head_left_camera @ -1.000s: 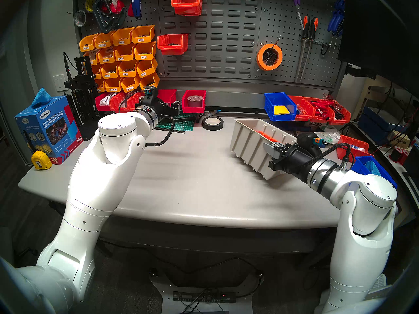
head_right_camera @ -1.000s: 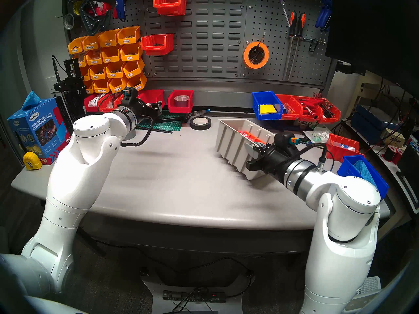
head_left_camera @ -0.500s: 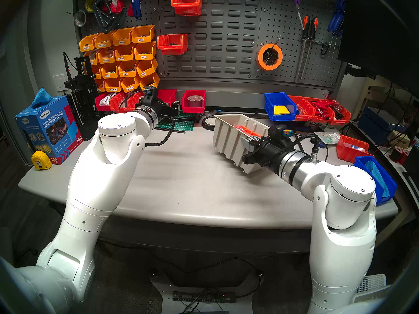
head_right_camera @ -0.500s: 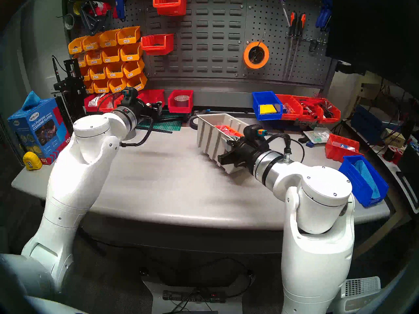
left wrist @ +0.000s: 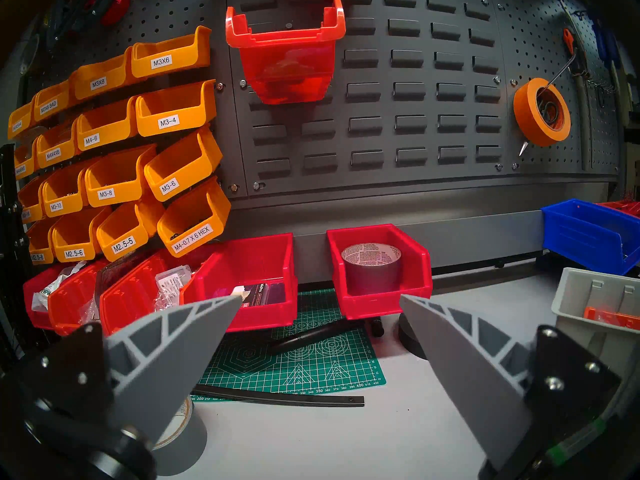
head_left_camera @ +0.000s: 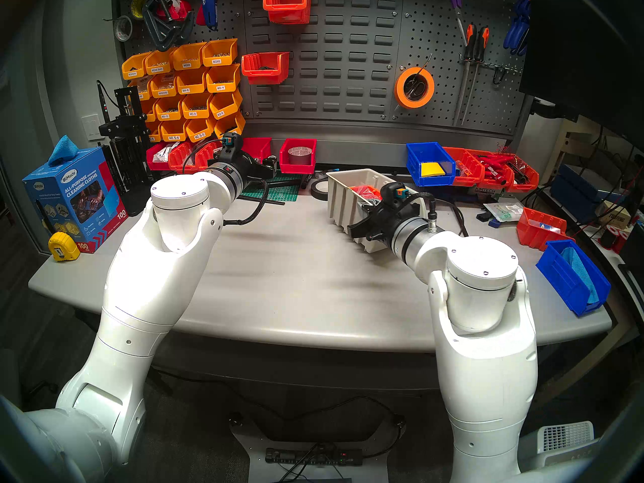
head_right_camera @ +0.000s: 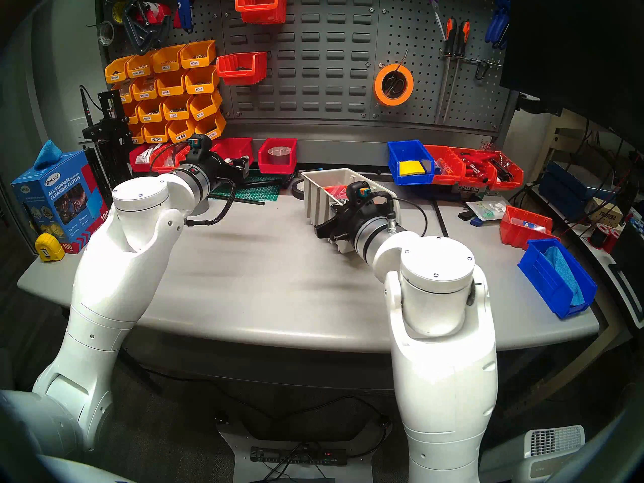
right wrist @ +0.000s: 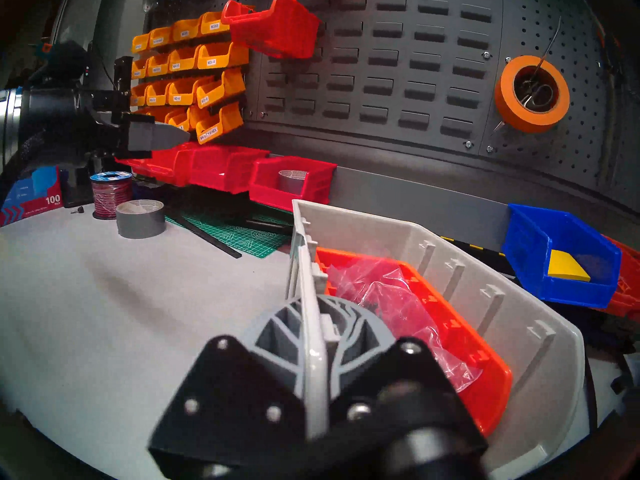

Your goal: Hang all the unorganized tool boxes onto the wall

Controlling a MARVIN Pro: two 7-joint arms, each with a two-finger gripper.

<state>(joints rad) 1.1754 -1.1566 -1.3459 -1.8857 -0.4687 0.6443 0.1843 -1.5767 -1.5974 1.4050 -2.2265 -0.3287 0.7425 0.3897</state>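
The beige-grey bin [head_left_camera: 352,200] has travelled left toward the table's [head_left_camera: 278,297] rear edge. The right gripper [right wrist: 313,325] pinches its side wall; the left gripper [left wrist: 317,304] gapes empty. Such an off-centre hold may let the loaded bin twist.

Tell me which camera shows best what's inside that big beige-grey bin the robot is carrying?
The right wrist view: it looks straight into the beige-grey bin, showing an orange tray with crinkled clear plastic. The head views show only a red-orange patch above the ribbed side, partly hidden by the right tool. The left wrist view catches one corner.

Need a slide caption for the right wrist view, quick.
Right pincer shut on the beige-grey bin's side wall, facing the louvred wall.
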